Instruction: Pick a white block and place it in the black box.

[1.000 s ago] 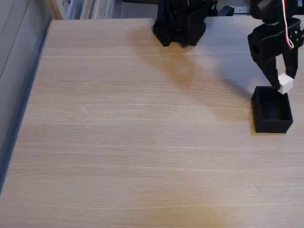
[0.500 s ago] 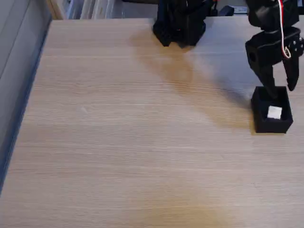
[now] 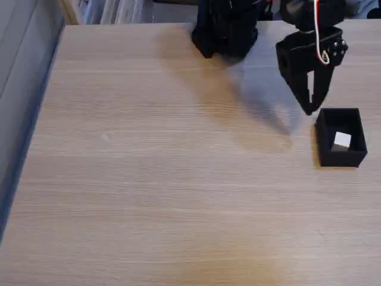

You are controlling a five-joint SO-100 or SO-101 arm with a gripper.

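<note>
In the fixed view the black box (image 3: pixel 340 158) stands open-topped at the right edge of the wooden table. The white block (image 3: pixel 342 140) lies inside it, resting at the front of its floor. My gripper (image 3: pixel 310 109) hangs just left of the box's back-left corner, above the tabletop and clear of the box. Its two black fingers converge to a single point with nothing between them, so it looks shut and empty. A red and white cable runs down the gripper's body.
The arm's black base (image 3: pixel 225 30) stands at the table's back edge, centre right. The light wooden table (image 3: pixel 149 167) stretches left and forward. A grey wall or panel (image 3: pixel 18 89) borders the left side, and the box sits close to the right frame edge.
One second ago the gripper held the white block over the box; it opened and dropped the block inside. Since then the gripper has swung left, away from the box, and its fingers have come together.
</note>
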